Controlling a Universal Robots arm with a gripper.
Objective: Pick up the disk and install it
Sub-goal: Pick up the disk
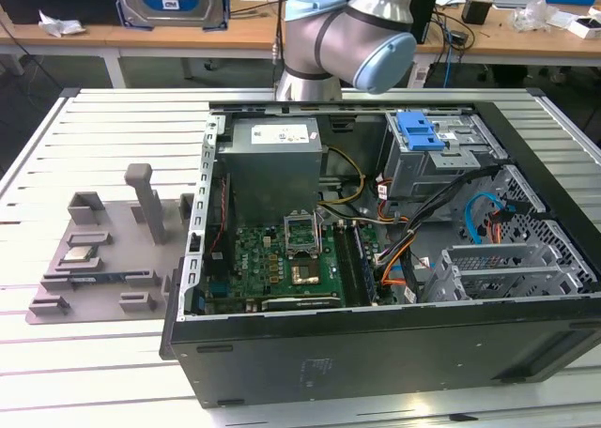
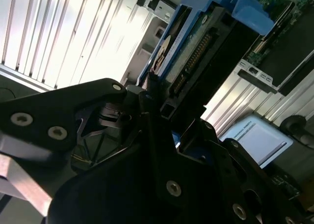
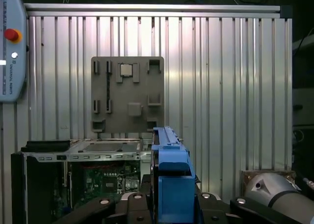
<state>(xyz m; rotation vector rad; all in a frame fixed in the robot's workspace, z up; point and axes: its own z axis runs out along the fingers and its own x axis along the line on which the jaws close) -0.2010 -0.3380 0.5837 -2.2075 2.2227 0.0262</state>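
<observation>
Second wrist view tells me the gripper (image 2: 169, 103) is clamped on the disk (image 2: 196, 52), jaws pressing the blue carrier's sides, connector edge toward the camera. In the exterior view the disk hangs high, outside the computer case (image 1: 376, 353), beyond the case's far corner toward the exterior view's left. I judge the pickup done and the transfer in hand; nothing is seated. Installing calls, I'd say, for squaring the carrier to the drive cage (image 1: 451, 160) inside the case, clear of the cables (image 1: 413, 223) beside it.
</observation>
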